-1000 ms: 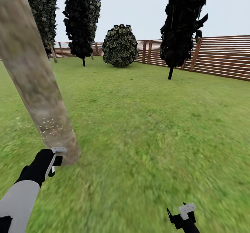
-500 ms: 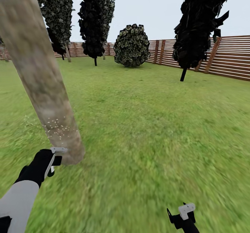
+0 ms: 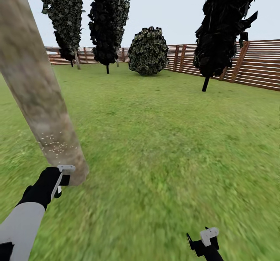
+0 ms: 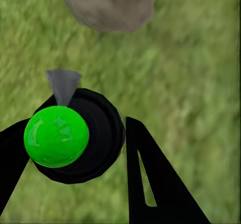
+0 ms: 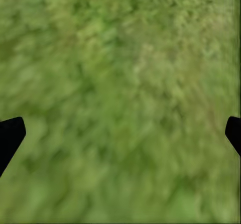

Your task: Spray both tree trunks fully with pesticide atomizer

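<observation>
The left arm, grey sleeve with a black wrist, is seen reaching forward and up from the lower left corner of the head view, ending in the left gripper (image 3: 59,180) held low just beside the base of the thick pale grey-beige mottled tree trunk (image 3: 37,93). A white part of the gripper itself is seen at its tip, pointed at the trunk; whether it touches the bark cannot be told. A patch of small white speckles (image 3: 56,146) is seen on the lower trunk just above the gripper. In the left wrist view the left gripper (image 4: 75,148) is seen clamped on the pesticide atomizer with black round body and bright green glossy cap (image 4: 56,136), one black finger (image 4: 150,184) pressed on one side and the other at the frame edge; a small grey cone is seen leaving the nozzle toward the trunk base (image 4: 108,5), which stands on the green grass lawn (image 4: 196,68). The right arm is held low at the lower edge of the head view, the right gripper (image 3: 206,241) pointed down over grass, well apart from the trunk. In the right wrist view its black fingertips (image 5: 10,133) are seen far apart at opposite edges, nothing between them but grass. A brown horizontal-slat wooden fence (image 3: 256,64), narrow dark cypress-like trees (image 3: 107,19) and a round dark bush (image 3: 148,51) are seen far behind.
</observation>
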`<state>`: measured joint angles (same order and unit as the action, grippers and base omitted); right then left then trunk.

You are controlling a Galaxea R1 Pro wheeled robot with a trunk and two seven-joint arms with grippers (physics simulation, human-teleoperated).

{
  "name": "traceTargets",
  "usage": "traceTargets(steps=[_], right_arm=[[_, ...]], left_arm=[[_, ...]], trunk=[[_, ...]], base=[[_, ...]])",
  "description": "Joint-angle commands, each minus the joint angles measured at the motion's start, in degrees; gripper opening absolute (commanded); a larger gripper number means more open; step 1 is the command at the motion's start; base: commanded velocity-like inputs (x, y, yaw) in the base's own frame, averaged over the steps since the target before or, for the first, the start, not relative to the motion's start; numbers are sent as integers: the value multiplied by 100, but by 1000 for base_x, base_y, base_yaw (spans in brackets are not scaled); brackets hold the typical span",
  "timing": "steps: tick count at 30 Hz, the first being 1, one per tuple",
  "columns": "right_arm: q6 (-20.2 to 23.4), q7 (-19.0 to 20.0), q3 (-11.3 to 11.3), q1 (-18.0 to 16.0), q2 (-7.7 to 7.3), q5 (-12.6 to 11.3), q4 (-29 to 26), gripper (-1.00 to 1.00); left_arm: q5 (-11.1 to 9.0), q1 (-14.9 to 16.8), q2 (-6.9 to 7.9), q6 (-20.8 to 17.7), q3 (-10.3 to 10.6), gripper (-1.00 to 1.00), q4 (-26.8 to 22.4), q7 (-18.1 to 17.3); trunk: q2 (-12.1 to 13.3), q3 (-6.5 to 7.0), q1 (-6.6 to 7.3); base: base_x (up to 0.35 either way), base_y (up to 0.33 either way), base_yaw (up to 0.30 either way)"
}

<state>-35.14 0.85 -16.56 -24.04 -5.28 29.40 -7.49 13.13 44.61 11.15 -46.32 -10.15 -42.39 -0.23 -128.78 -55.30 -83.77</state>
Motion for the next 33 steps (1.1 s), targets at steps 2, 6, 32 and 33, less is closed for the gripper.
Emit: traceTargets(steps=[2,6,32,33], right_arm=[[-19,5,-49,-4,1,48,3,100],[-20,-66,-57,-4,1,-25,-6,100],[-19,-111,-31,-4,1,-635,11,100],[-19,-111,-31,-4,1,-636,11,100]], left_arm=[[9,3,51,-27,-38,-100,-7,-3],[6,3,119,-30,-47,-100,-7,-3],[-62,265,-54,-111,-42,-100,-10,561],[-63,261,-56,-113,-38,-100,-10,557]], trunk=[[-2,-5,0],[-2,-11,0],[-2,-70,0],[-2,-72,0]], base=[[111,-275,6],[144,-265,143],[92,-98,263],[0,0,264]])
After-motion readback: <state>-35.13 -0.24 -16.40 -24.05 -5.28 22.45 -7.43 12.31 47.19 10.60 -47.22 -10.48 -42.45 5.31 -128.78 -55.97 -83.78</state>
